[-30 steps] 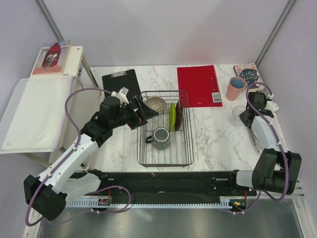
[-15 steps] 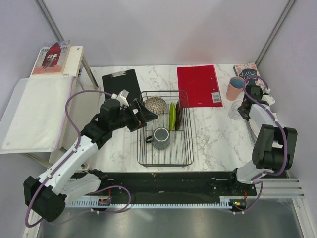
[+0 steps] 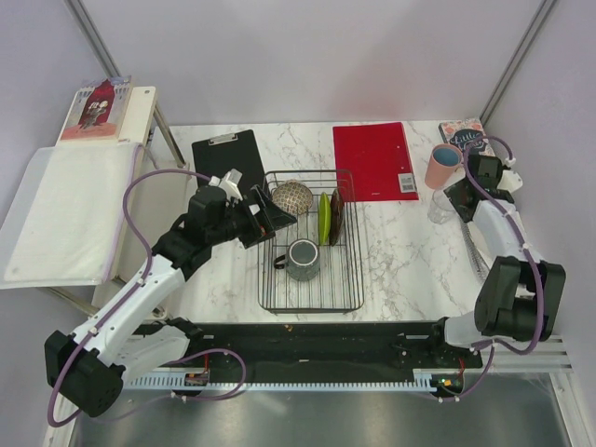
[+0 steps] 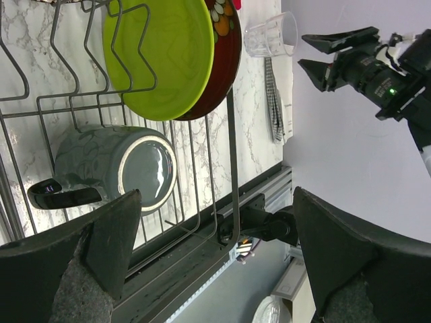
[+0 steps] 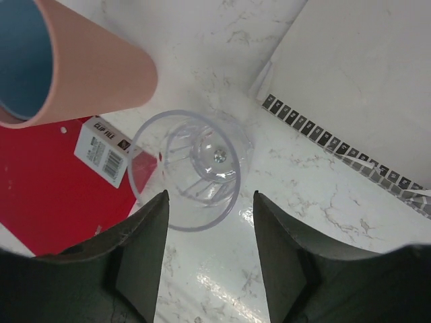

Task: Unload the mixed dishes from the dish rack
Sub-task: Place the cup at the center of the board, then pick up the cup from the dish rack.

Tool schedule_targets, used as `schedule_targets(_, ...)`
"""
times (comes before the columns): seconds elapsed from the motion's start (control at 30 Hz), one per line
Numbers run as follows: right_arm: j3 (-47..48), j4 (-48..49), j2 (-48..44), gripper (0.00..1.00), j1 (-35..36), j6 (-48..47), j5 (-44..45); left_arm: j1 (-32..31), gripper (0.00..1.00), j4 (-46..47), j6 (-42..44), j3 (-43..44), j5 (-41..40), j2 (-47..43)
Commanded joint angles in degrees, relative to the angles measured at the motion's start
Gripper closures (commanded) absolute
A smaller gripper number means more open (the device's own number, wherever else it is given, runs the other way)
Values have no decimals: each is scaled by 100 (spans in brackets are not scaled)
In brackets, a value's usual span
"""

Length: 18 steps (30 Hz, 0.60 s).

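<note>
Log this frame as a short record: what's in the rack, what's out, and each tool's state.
in rack: bowl, green plate, red plate, mug
plates: on edge, side by side
out on table: cup, glass, both upright, far right
left tool: open, empty, at the rack's left side by the bowl
right tool: open, fingers above the glass
</note>
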Motion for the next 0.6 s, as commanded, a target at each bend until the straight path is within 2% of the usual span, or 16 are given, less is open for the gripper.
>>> schedule_targets(0.0,182,-159,-637,40,46,51,-183,-14,1,-2,242,68,-114,-133)
schedule_targets(0.13,121,-125,-1488,39,247,156,-569,-14,1,-63,523,112,-299,-212)
schedule_targets(0.17,51,15,-1917,39,439,122,-936,-23,1,-124,741,130,-334,-212)
schedule_targets(0.33,-844,1500,-3071,34,1256,-98,-2361,-181,1,-695,1630,411,-929,-116)
schedule_targets(0.43,-1275,1870,-3537,32,1696,-265,-2951,-585,1,-1134,2314,639,-1561,199)
schedule_targets(0.57,-1777,2134,-4186,30,1970,-423,-3470,-1514,1,-1390,2859,912,-2328,771)
